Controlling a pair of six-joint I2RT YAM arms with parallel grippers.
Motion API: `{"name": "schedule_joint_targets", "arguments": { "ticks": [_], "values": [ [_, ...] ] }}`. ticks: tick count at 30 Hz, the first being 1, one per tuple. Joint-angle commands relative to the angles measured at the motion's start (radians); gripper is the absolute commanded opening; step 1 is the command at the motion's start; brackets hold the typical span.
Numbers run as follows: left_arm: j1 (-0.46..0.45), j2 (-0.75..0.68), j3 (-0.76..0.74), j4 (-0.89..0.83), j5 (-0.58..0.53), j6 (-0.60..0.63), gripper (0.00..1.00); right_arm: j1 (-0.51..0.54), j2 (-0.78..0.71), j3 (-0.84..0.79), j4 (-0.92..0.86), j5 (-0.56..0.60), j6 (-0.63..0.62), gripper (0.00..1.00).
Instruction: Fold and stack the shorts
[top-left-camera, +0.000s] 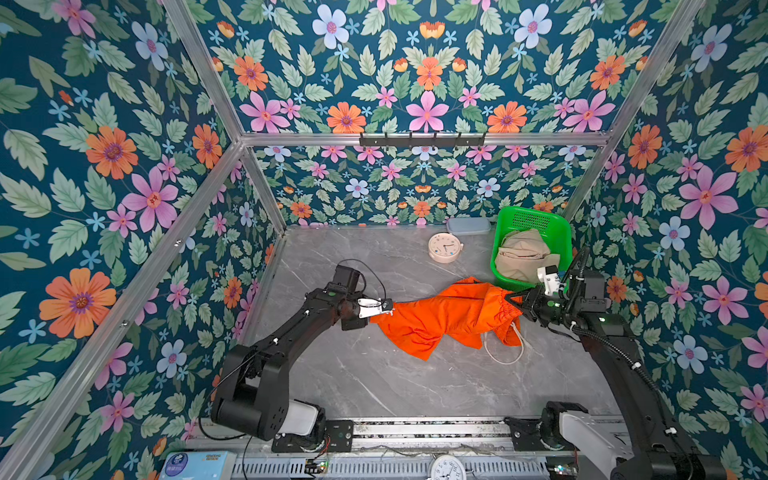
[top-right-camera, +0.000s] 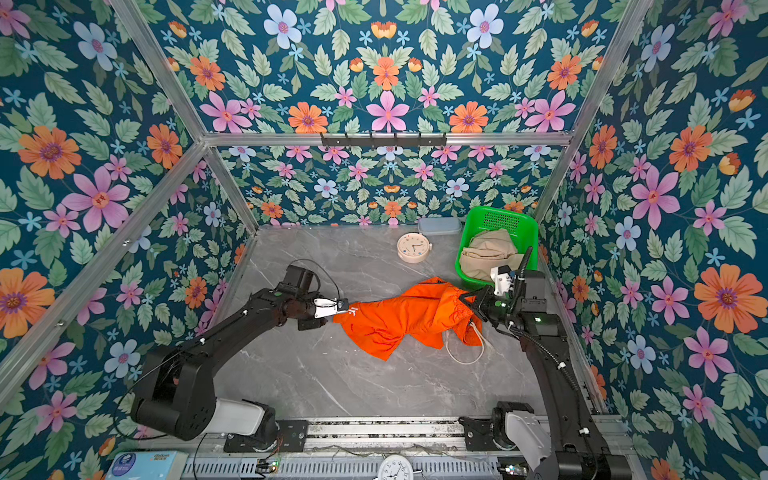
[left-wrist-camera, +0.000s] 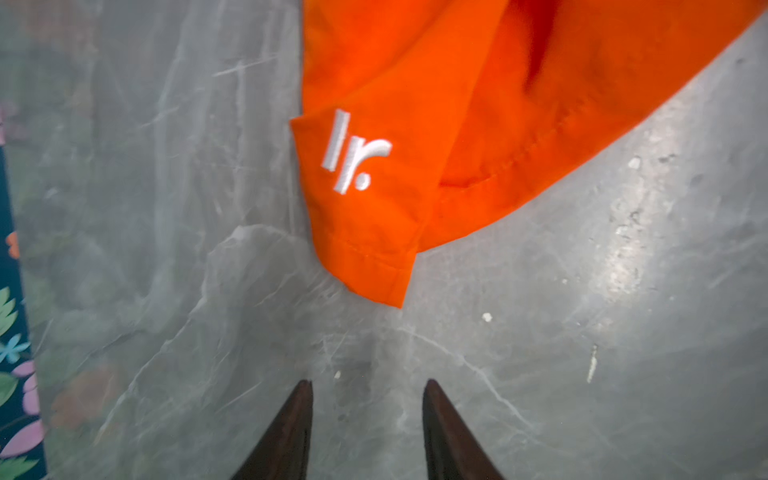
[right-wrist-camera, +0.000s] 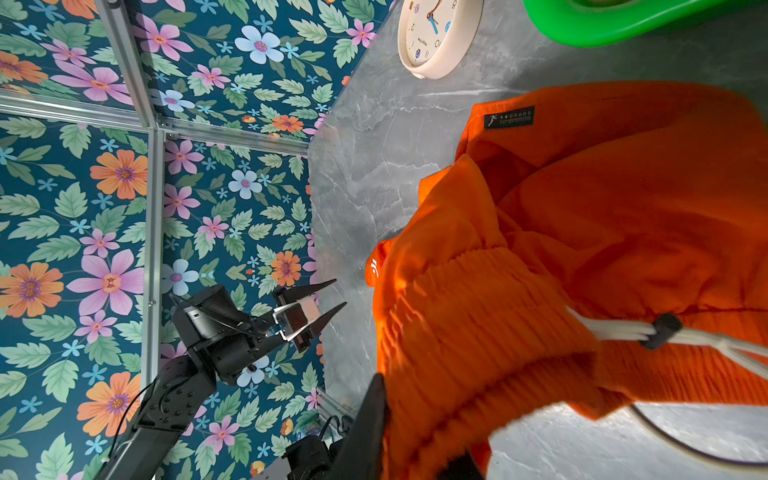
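Note:
The orange shorts (top-left-camera: 449, 318) (top-right-camera: 407, 318) lie bunched on the grey table, their elastic waist raised at the right. My right gripper (top-left-camera: 513, 301) (right-wrist-camera: 419, 432) is shut on that waistband (right-wrist-camera: 469, 332). The white drawstring (top-left-camera: 505, 349) trails onto the table. The leg hem with the white logo (left-wrist-camera: 353, 153) points at my left gripper (top-left-camera: 388, 305) (left-wrist-camera: 368, 384), which stands open just short of the hem with nothing between its fingers. The beige shorts (top-left-camera: 519, 257) (top-right-camera: 486, 253) sit crumpled in the green basket (top-left-camera: 536, 216).
A round cream clock (top-left-camera: 445, 247) lies on the table behind the orange shorts, with a pale blue flat box (top-left-camera: 468, 225) against the back wall. The basket stands at the back right, close to the right arm. Floral walls enclose the table.

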Motion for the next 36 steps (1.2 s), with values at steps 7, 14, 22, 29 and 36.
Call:
{"name": "schedule_joint_targets", "arguments": {
  "ticks": [7,14,22,29,36],
  "values": [
    [-0.006,0.111,-0.002,0.015,0.064,0.152,0.49,0.0,-0.004,-0.008,0.067,-0.035,0.02,0.17],
    [-0.008,0.14,-0.008,0.093,0.047,0.158,0.49,0.0,-0.002,-0.02,0.08,-0.043,0.027,0.17],
    [-0.007,0.17,-0.016,0.155,0.058,0.156,0.51,0.0,-0.012,-0.033,0.082,-0.04,0.031,0.17],
    [-0.007,0.223,-0.014,0.195,0.028,0.149,0.49,0.0,-0.016,-0.035,0.08,-0.037,0.03,0.17],
    [-0.008,0.241,0.003,0.236,0.022,0.105,0.39,0.0,-0.018,-0.036,0.081,-0.036,0.032,0.17]
  ]
}}
